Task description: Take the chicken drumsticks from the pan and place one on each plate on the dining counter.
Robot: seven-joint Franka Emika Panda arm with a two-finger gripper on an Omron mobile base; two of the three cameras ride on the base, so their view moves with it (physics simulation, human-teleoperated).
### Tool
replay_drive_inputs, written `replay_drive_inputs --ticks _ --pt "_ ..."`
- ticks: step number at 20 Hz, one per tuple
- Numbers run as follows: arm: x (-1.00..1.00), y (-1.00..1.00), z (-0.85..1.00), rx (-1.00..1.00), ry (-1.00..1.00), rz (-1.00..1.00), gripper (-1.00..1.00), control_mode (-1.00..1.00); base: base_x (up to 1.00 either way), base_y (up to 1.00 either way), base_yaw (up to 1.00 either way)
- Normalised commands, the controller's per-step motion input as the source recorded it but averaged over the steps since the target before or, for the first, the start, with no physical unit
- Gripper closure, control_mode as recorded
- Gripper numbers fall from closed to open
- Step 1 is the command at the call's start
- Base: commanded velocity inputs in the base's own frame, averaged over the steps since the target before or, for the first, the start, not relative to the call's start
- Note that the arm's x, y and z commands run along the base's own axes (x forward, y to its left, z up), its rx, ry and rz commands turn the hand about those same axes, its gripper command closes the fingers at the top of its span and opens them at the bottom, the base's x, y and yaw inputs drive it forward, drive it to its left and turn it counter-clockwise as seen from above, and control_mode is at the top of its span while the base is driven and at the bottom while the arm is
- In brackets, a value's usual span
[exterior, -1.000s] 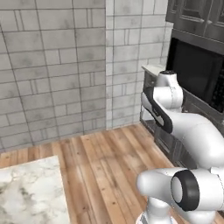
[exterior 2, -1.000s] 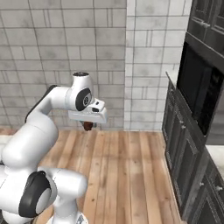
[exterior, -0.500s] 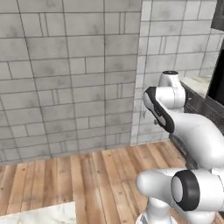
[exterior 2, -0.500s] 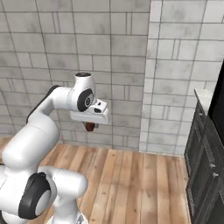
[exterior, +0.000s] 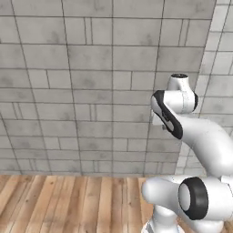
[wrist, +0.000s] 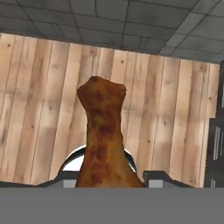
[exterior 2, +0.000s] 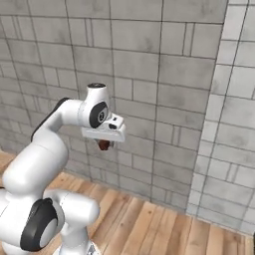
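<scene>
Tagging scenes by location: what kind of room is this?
Indoor room, likely a home kitchen, though that's a guess: grey stone-tile wall, wood plank floor, and the gripper holding a chicken drumstick.

From my seat the arm (exterior 2: 45, 154) rises from the lower left of the right base view, and the end effector (exterior 2: 104, 145) sits left of centre there, in front of the block wall (exterior 2: 169, 74). A chicken drumstick (exterior 2: 103, 145) hangs between its fingers, above the plank floor (exterior 2: 149, 224). In the hand view the drumstick (wrist: 103, 140) stands up from the bottom centre, with the floor (wrist: 39, 109) behind it and the wall (wrist: 109, 17) across the top.
</scene>
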Motion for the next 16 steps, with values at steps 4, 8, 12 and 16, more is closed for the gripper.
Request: replay_drive_inputs --ticks 4,8,12,16 --pt "0.00 0.00 0.00 0.00 0.00 0.00 1.00 1.00 0.96 0.00 0.63" --pt "0.00 0.00 0.00 0.00 0.00 0.00 1.00 1.00 0.78 0.05 0.74" --pt "0.00 0.00 0.00 0.00 0.00 0.00 1.00 1.00 0.59 0.09 0.86" --pt "0.00 0.00 0.00 0.00 0.00 0.00 1.00 1.00 0.58 0.13 0.86"
